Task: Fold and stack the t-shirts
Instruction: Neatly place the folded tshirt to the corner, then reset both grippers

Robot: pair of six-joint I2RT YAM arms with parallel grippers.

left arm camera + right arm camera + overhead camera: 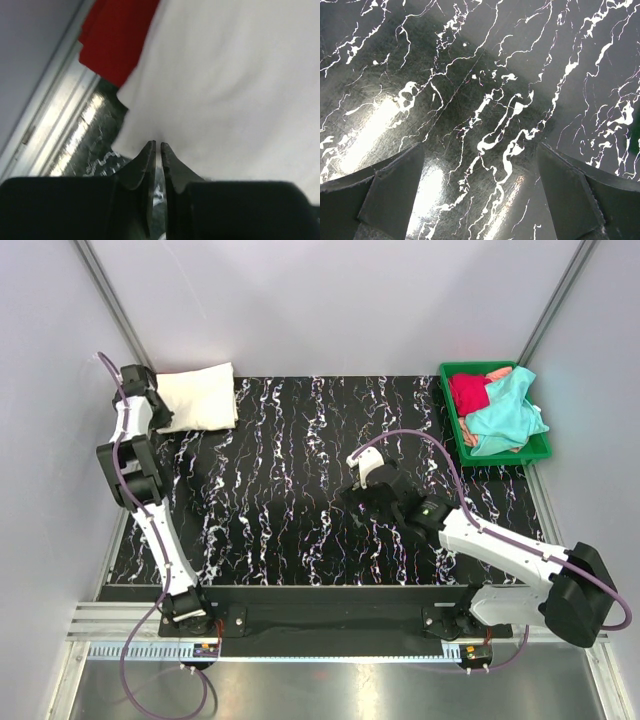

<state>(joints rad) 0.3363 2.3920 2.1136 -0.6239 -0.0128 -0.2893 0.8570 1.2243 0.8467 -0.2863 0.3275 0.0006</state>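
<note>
A folded cream-white t-shirt lies at the table's back left corner. In the left wrist view this shirt fills the frame, with a red t-shirt showing from under its left edge. My left gripper is at the white shirt's near edge, its jaws shut to a thin slit with no cloth visibly between them. A crimson t-shirt and a teal t-shirt lie crumpled in the tray. My right gripper hangs wide open over bare table, holding nothing.
The green plastic tray stands at the back right, and a bit of salmon cloth shows at its far end. The black marbled tabletop lies between the arms. Grey walls and metal rails close in the sides.
</note>
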